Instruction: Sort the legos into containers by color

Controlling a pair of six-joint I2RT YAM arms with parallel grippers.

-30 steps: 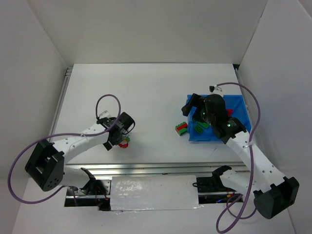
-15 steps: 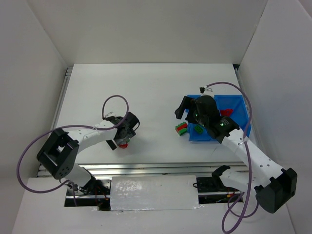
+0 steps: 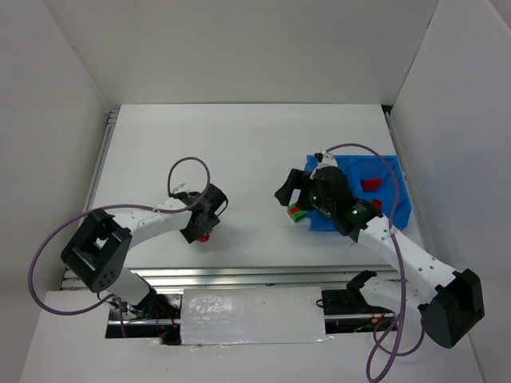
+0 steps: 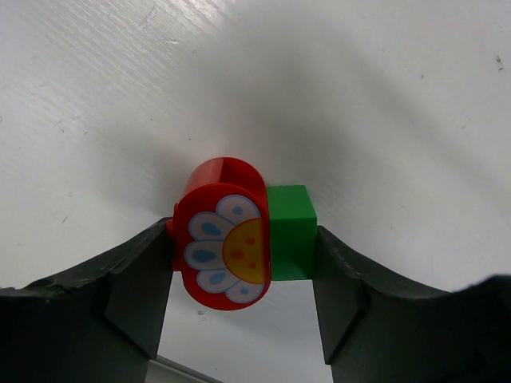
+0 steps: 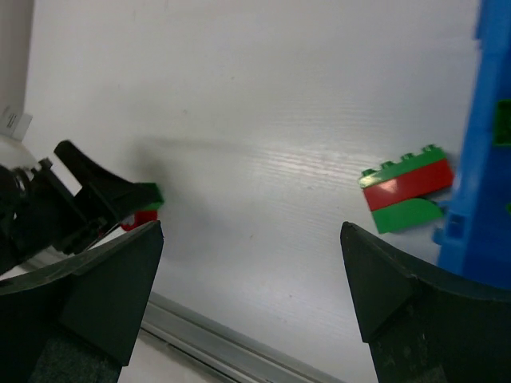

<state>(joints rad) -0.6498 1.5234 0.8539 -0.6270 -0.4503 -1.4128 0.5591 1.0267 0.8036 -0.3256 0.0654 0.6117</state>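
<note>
The right gripper (image 5: pixel 247 239) has swung left off the blue bin (image 3: pixel 385 165) and hangs wide open, empty, near a red-green stack (image 5: pixel 406 189) just beside the bin's wall, while the left gripper (image 4: pixel 243 275) has closed on the red flower piece (image 4: pixel 223 239) and its attached green brick (image 4: pixel 289 227) on the counter (image 3: pixel 239 152).

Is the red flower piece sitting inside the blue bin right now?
No, the red flower piece lies on the white table between the left fingers, with a green brick against its side.
</note>
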